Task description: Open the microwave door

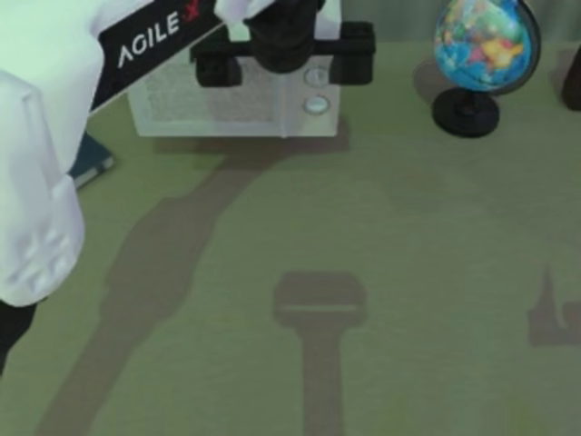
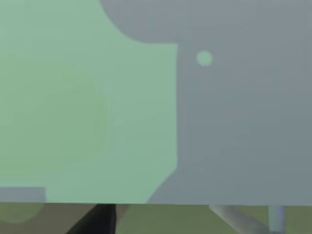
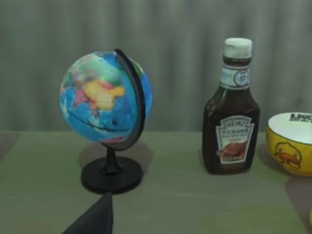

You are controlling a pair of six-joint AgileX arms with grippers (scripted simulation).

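The microwave [image 1: 238, 95] stands at the far edge of the counter [image 1: 381, 272], left of the middle in the top view, its front turned toward the near side. The microwave door [image 1: 213, 95], with its speckled grey mesh window, lies flush with the front, covering everything left of the knob panel, where two round silver knobs [image 1: 316, 91] sit one above the other. My left arm reaches in from the top view's left, its white link crossing over the microwave's upper left corner, and the left gripper [image 1: 283, 53] hangs right over the top front edge of the microwave, its black crossbar lying along that edge above the door and the knobs. Whether its fingers are spread or pressed together I cannot tell; they are hidden under the gripper body, and the left wrist view shows mostly flat pale green and grey surfaces at close range, with just a black fingertip and a strip of the counter along the bottom edge. A dark blue book [image 1: 89, 162] lies on the counter just left of the microwave, partly under the arm. To the right, well apart from the microwave, stands a globe [image 1: 481, 41] on a black base. The right wrist view shows the same globe [image 3: 105, 100], with a brown sauce bottle [image 3: 231, 117] and a yellow bowl [image 3: 291, 141] beside it. My right arm is out of the top view, and its fingers cannot be judged either.
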